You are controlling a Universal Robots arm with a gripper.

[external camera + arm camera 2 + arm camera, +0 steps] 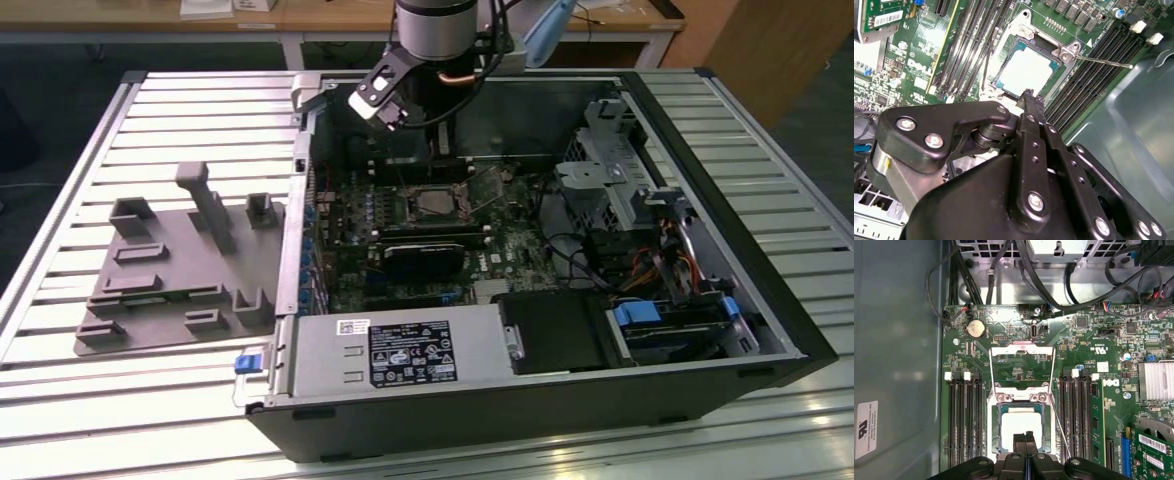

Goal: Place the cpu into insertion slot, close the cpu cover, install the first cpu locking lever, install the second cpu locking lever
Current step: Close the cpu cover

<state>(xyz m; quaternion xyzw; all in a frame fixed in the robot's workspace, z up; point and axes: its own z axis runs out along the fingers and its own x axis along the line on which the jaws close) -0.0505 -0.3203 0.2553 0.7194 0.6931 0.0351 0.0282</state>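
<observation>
The cpu [1021, 426], a bright silvery square, lies flat inside the insertion slot [996, 412] on the green board; in the second wrist view the cpu [1026, 72] sits in the same silver-rimmed insertion slot [1004, 60]. The cpu cover [1021, 354] is swung open and lies back beyond the socket. A thin locking lever [1059, 425] stands free beside the socket, and the locking lever [1101, 61] sticks out sideways. My gripper [1025, 436] is shut with nothing in it, its tips just above the cpu's near edge; the gripper [1029, 95] hovers there too. In the exterior view the gripper [445, 158] reaches into the case above the socket [434, 205].
Black memory slots [965, 425] flank the socket on both sides. A finned heatsink [1155, 381] and an expansion card [1154, 445] lie to one side. Cables [1004, 260] hang near the case wall. A grey fixture [174, 265] sits on the table at the exterior view's left.
</observation>
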